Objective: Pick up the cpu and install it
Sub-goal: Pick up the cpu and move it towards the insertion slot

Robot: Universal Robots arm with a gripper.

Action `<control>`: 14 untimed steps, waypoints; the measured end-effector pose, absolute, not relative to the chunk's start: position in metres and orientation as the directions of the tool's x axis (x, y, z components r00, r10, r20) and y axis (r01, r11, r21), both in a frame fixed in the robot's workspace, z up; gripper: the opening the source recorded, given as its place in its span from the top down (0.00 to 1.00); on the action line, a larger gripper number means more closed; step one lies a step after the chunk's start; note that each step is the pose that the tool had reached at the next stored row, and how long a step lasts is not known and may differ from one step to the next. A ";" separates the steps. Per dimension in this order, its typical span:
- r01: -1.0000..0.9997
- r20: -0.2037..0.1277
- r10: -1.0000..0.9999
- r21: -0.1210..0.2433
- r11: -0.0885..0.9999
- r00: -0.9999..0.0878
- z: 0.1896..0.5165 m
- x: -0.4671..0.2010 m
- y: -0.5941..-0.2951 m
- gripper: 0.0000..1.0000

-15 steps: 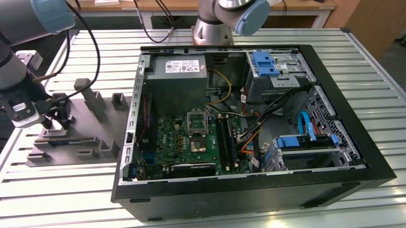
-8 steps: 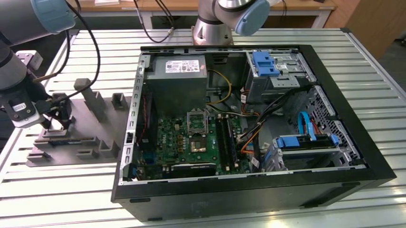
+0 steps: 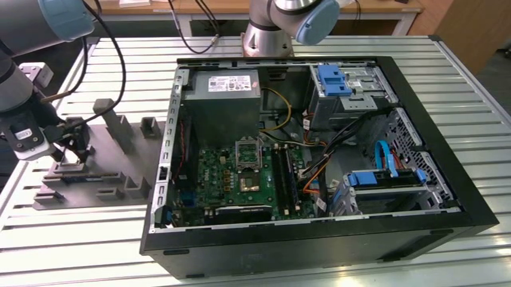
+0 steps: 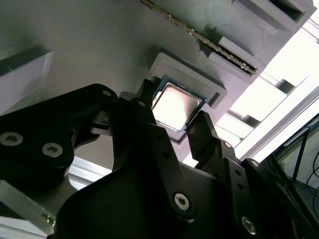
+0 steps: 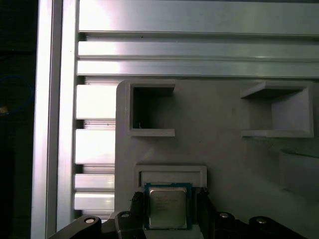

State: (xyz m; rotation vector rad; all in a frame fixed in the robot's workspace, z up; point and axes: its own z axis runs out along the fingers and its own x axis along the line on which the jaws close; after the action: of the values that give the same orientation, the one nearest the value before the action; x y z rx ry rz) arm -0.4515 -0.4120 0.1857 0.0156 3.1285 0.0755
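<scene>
The cpu (image 4: pixel 174 105) (image 5: pixel 167 206) is a small square chip with a pale metal top and a green edge. In both wrist views it sits between my black fingers, right at its shallow framed seat in the grey moulded tray (image 5: pixel 224 149) (image 4: pixel 99 45). My gripper (image 4: pixel 174 108) (image 5: pixel 168 203) is open around it, one finger beside each side edge. In the exterior view my gripper (image 3: pixel 72 149) hangs low over the tray (image 3: pixel 104 182), at the exterior view's left. The silver-framed socket (image 3: pixel 248 154) lies on the green motherboard (image 3: pixel 227 179) inside the open computer case (image 3: pixel 319 242).
Upright grey posts (image 3: pixel 119 128) rise from the tray beside my gripper. A grey power supply box (image 3: pixel 231 89), blue drive brackets (image 3: pixel 334 79) and loose cables (image 3: pixel 351 140) crowd the case. A second arm's base (image 3: pixel 267 39) stands behind the case on the slatted metal table (image 3: pixel 80 239).
</scene>
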 end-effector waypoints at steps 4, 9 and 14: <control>0.010 -0.012 0.010 0.048 0.999 -1.000 0.186 -0.454 -0.412 0.45; 0.009 -0.014 0.010 0.048 0.999 -1.000 0.186 -0.457 -0.412 0.45; 0.009 -0.019 0.010 0.048 0.999 -1.000 0.184 -0.457 -0.412 0.45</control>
State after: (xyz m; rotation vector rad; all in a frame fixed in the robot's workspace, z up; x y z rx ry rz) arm -0.4571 -0.4121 0.1841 0.0152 3.1215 0.0748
